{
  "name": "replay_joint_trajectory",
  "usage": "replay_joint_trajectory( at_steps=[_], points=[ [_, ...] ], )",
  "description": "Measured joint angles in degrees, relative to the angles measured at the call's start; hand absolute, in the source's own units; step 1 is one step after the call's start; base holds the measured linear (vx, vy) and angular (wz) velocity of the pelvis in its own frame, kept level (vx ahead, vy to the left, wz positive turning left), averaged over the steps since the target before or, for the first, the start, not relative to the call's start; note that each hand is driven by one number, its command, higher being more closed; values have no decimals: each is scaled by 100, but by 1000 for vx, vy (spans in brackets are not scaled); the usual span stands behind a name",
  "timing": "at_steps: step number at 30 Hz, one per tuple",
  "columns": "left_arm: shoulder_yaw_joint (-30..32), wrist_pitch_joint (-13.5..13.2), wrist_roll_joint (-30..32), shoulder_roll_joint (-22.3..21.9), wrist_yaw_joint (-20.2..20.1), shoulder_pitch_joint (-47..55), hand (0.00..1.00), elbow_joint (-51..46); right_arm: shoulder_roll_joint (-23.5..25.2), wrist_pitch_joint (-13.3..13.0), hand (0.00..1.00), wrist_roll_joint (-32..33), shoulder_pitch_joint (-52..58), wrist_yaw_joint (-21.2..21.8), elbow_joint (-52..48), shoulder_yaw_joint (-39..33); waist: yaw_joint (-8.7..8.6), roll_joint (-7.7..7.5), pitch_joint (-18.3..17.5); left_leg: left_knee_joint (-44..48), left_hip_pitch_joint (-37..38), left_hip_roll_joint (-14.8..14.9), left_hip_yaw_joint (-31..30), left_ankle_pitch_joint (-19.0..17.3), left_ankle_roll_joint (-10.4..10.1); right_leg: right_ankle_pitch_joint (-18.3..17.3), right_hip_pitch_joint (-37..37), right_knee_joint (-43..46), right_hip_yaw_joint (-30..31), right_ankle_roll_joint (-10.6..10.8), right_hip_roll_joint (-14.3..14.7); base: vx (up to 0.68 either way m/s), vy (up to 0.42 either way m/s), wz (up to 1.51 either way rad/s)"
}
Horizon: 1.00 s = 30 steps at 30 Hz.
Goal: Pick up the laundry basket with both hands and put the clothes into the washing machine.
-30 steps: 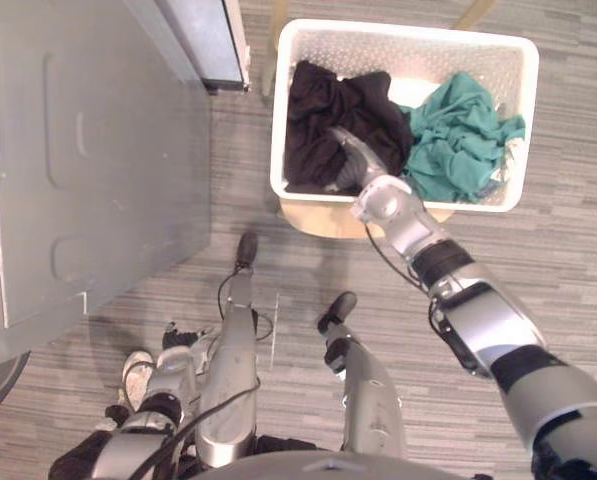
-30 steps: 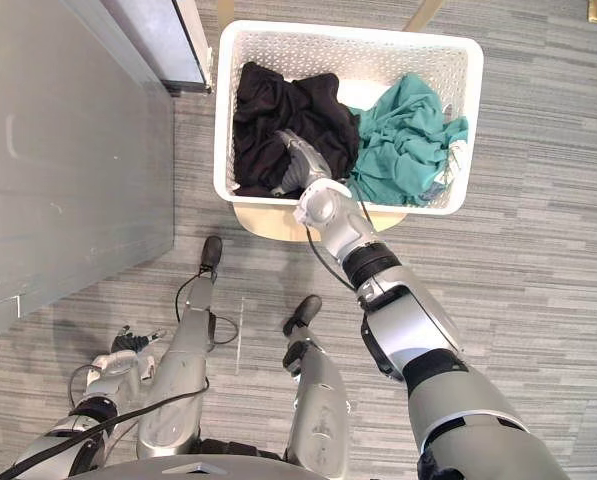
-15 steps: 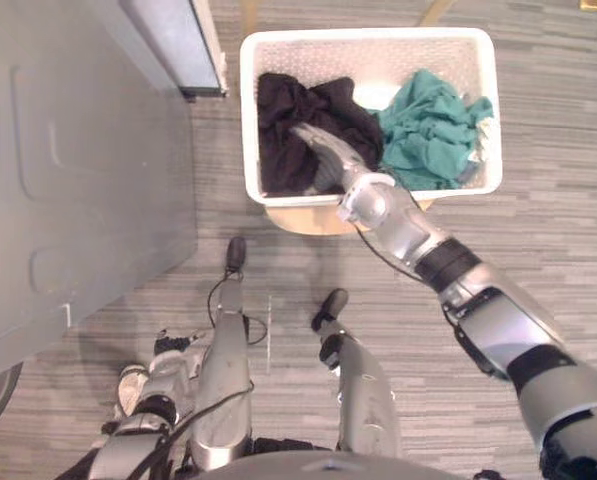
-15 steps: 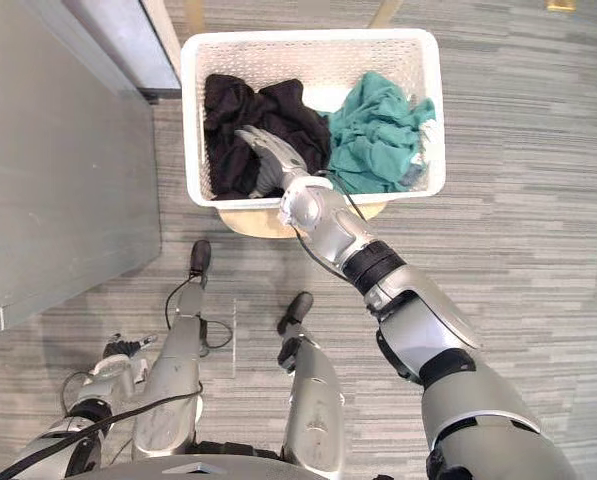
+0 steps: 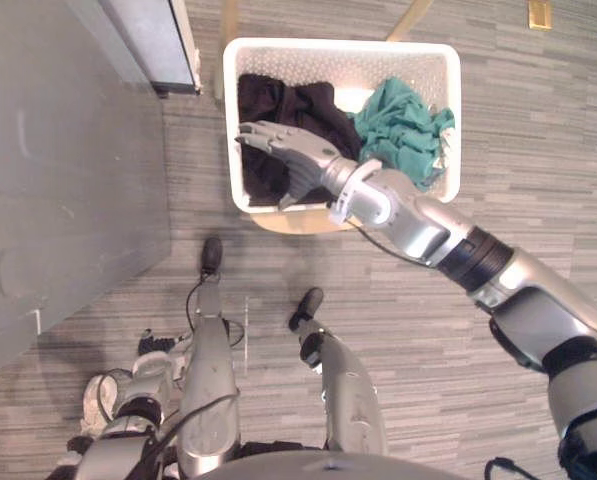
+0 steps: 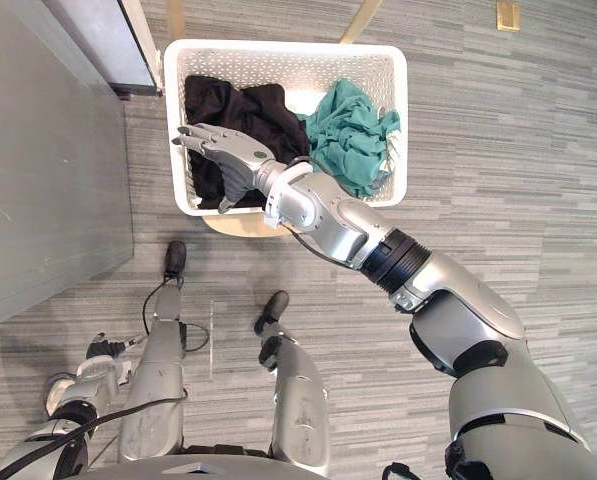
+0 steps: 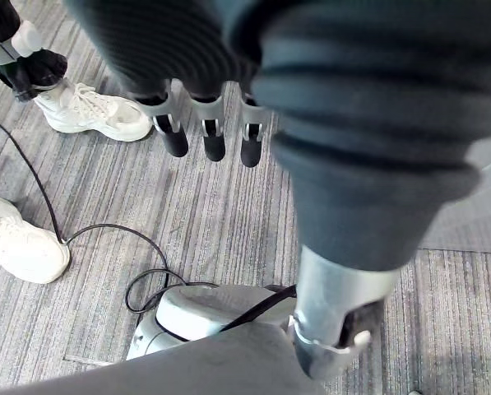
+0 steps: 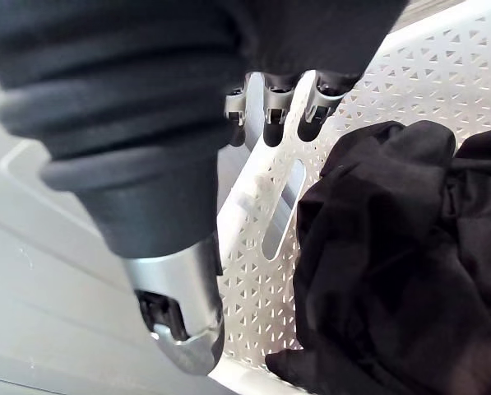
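Observation:
The white perforated laundry basket (image 5: 343,46) stands on the floor side ahead of me, holding black clothes (image 5: 283,105) on its left and teal clothes (image 5: 403,120) on its right. My right hand (image 5: 290,152) reaches over the black clothes toward the basket's left wall, fingers straight and open, holding nothing. In the right wrist view its fingertips (image 8: 271,123) hover by the handle slot (image 8: 282,206) in that wall, above the black clothes (image 8: 393,247). My left hand (image 5: 148,368) hangs low at my left side, its fingers (image 7: 208,136) straight above the carpet. The grey washing machine (image 5: 58,180) stands to my left.
The basket rests on a round wooden stool (image 5: 290,221) with slanted wooden legs (image 5: 410,18). A pale grey panel (image 5: 150,40) stands beside the basket's far left corner. A person's white sneakers (image 7: 93,113) stand on the striped grey carpet (image 5: 498,120) close to my left hand.
The camera has shifted. My right hand has lifted off the near part of the black clothes and swung left toward the basket's left wall, its fingers stretched out straight.

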Motion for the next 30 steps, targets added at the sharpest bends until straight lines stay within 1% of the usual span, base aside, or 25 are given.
replay_joint_trajectory(
  at_steps=[4, 6, 8, 10, 13, 20, 23, 25, 28, 30],
  points=[
    [35, 1, 29, 5, -34, 1, 0, 2, -152, -9, 0, -2, -246, 28, -1, 114, 20, -30, 12, 4, -14, -3, -13, 0, 0, -2, -5, -2, -6, -2, 0, 42, -64, 1],
    [32, -3, 29, 10, -35, 3, 0, 3, -212, -12, 0, -6, -511, 38, 53, 299, 19, -31, 12, 4, -17, 0, -15, -1, 1, -9, -9, -1, -7, -8, 3, 21, -51, -1],
    [31, -11, 27, 11, -37, 3, 0, 4, -213, -29, 0, -25, -715, 37, 255, 441, 30, -31, 12, 1, -27, 3, -20, -4, -1, -26, -18, 3, -8, -11, 6, 14, -50, 0],
    [19, -54, 24, 10, -38, 4, 0, 3, -233, -14, 0, -143, -862, 36, 605, 506, 114, -31, 12, -3, -56, 6, -27, -6, -2, -45, -47, 18, -12, -10, 8, 21, -60, 1],
    [-20, -73, 18, 6, -37, 4, 0, 3, -254, 26, 0, -343, -1108, 24, 1003, 505, 148, -31, 12, 1, -194, 5, -42, 7, -6, -45, -179, 47, -32, -11, 5, 28, -53, 1],
    [-150, -129, -54, -13, -34, 4, 0, 2, -256, 65, 0, -351, -1186, -28, 1919, 475, 233, -25, 16, 6, -228, -5, -101, 22, -5, -58, -191, 53, -55, -13, -2, 39, -53, 2],
    [-202, -133, -92, -12, -33, 4, 0, 2, -246, 118, 0, -368, -1185, -27, 2197, 470, 255, -12, 24, 6, -244, -6, -116, 20, -6, -63, -200, 53, -59, -14, 0, 15, -48, 1],
    [-243, -145, -96, -11, -33, 4, 0, 2, -217, 144, 0, -523, -1184, -27, 2342, 433, 267, 5, 35, 6, -265, -7, -135, 18, -9, -67, -210, 54, -71, -15, -1, 15, -47, 4],
    [-353, -191, -118, -18, -34, 4, 0, -16, -197, 143, 0, -573, -1186, -25, 2506, 355, 307, 86, 86, 7, -337, -10, -171, 19, -10, -74, -248, 56, -119, -11, -11, 14, -38, 5],
    [-400, -191, -210, -44, -36, 4, 0, -28, -177, 142, 0, -573, -1184, -23, 2571, 354, 367, 114, 104, 7, -392, -14, -164, 21, -11, -74, -330, 74, -104, -10, -17, 34, -51, -3]
  ],
)
